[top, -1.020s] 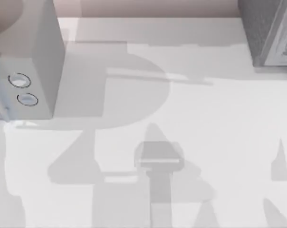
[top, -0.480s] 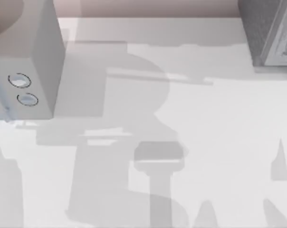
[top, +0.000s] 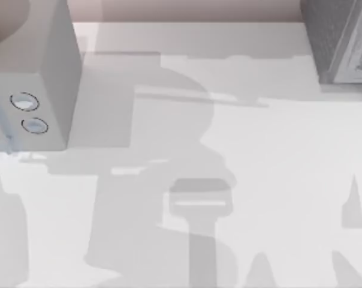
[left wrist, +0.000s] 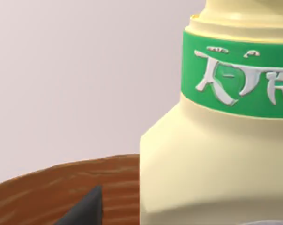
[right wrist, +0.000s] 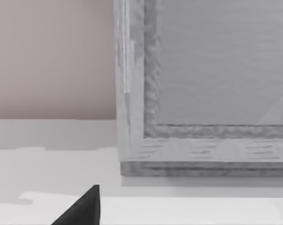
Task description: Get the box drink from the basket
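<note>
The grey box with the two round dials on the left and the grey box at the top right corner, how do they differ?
The grey box with two round dials is pale and smooth; the grey box at the far right corner is darker and rough-textured. The left one bears two ringed dials on its front face; the right one has a paler framed panel with faint markings. Both are grey, boxy, and cut off by the top view's edges.

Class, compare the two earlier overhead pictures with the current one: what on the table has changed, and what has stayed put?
Only shadows moved. The broad shadow at the table's lower left, already large a second ago, changed shape and shifted toward the top view's left, still overlapping the T-shaped shadow. Nothing was visibly taken hold of or let go. The grey appliance and the grey box stayed in place.
</note>
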